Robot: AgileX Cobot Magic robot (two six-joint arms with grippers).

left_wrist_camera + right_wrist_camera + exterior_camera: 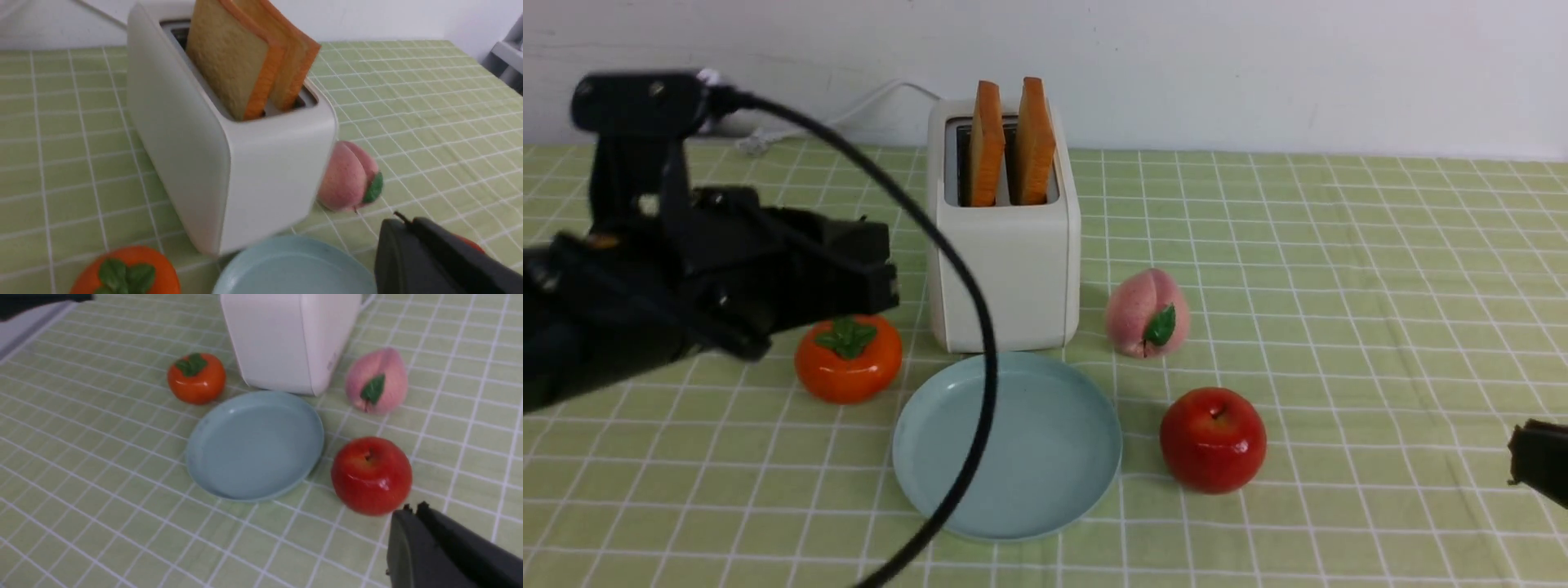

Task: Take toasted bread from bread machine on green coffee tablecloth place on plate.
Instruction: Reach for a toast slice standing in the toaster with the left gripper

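Two square toasted bread slices (986, 143), grainy golden-tan on their faces with smooth orange-brown crusts, are standing upright side by side in the slots of the boxy, cream-white, round-cornered bread machine (1005, 278). They are sitting above and beyond the left gripper's fingertips, not touched by them. A faint marking on the machine's side is showing in the right wrist view, too blurred to read. A white cord (874, 98) is trailing off behind the machine.

The machine is standing on the light yellow-green tablecloth (1339, 286), which has a thin white grid. The round, smooth, pale blue-green plate (1045, 457) is lying bare below and to the right of the left fingertips.

The left gripper (886, 282) is hanging above the cloth, reaching roughly level toward the machine's left side, with its black fingers (402, 222) pressed together on nothing. A glossy orange persimmon with a green leafy cap (848, 359) is sitting just beneath them, and a black cable (964, 286) is looping from the arm across the plate.

The right gripper (1523, 453) is peeking in low, well apart from the machine, with its fingers (412, 510) clenched and empty. A shiny red apple (1213, 441) is lying nearest those fingers, and a matte pink peach with a green leaf (1147, 314) is lying beyond it.
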